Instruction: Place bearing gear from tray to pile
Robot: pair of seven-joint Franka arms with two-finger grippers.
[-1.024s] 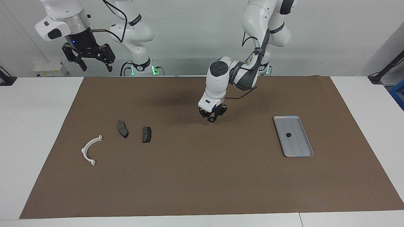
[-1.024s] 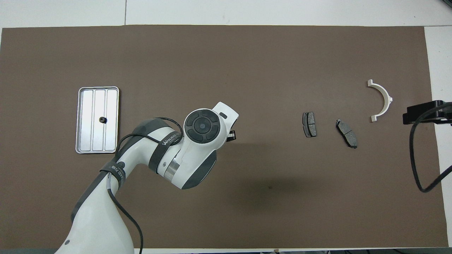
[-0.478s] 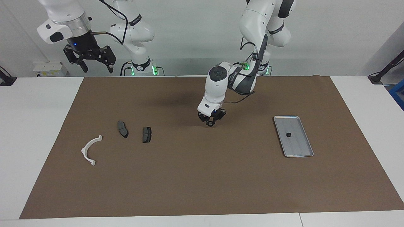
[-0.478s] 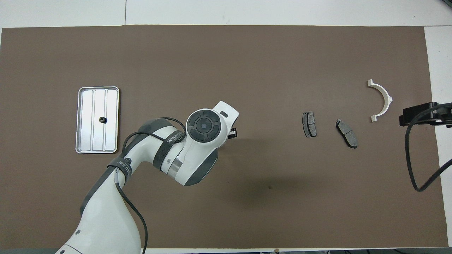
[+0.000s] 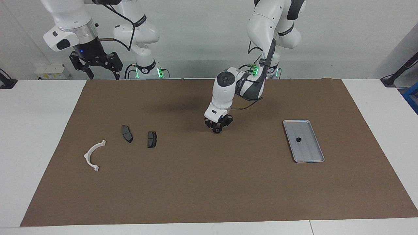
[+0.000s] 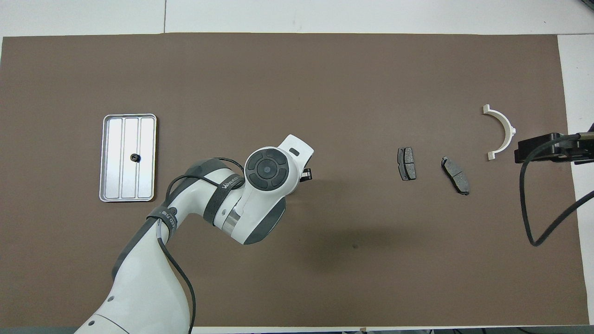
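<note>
The silver tray (image 5: pixel 310 153) lies toward the left arm's end of the table, with one small dark bearing gear (image 5: pixel 298 139) on it; tray (image 6: pixel 116 185) and gear (image 6: pixel 134 157) also show in the overhead view. The pile lies toward the right arm's end: a white arc (image 5: pixel 87 155) and two dark pads (image 5: pixel 126 133) (image 5: pixel 152 139). My left gripper (image 5: pixel 217 128) hangs low over the mat's middle, fingers close together on a small dark round part at their tips. In the overhead view its wrist hides most of it (image 6: pixel 305 175). My right gripper (image 5: pixel 103 74) waits open, raised.
A brown mat (image 5: pixel 209 189) covers most of the white table. The arc (image 6: pixel 508 127) and pads (image 6: pixel 406 163) (image 6: pixel 455 175) lie apart from each other. The right gripper (image 6: pixel 543 148) shows beside the arc from above.
My left gripper has sunk a little toward the mat and shifted slightly toward the pile. My right gripper has drifted a little toward the table's middle, still raised and open.
</note>
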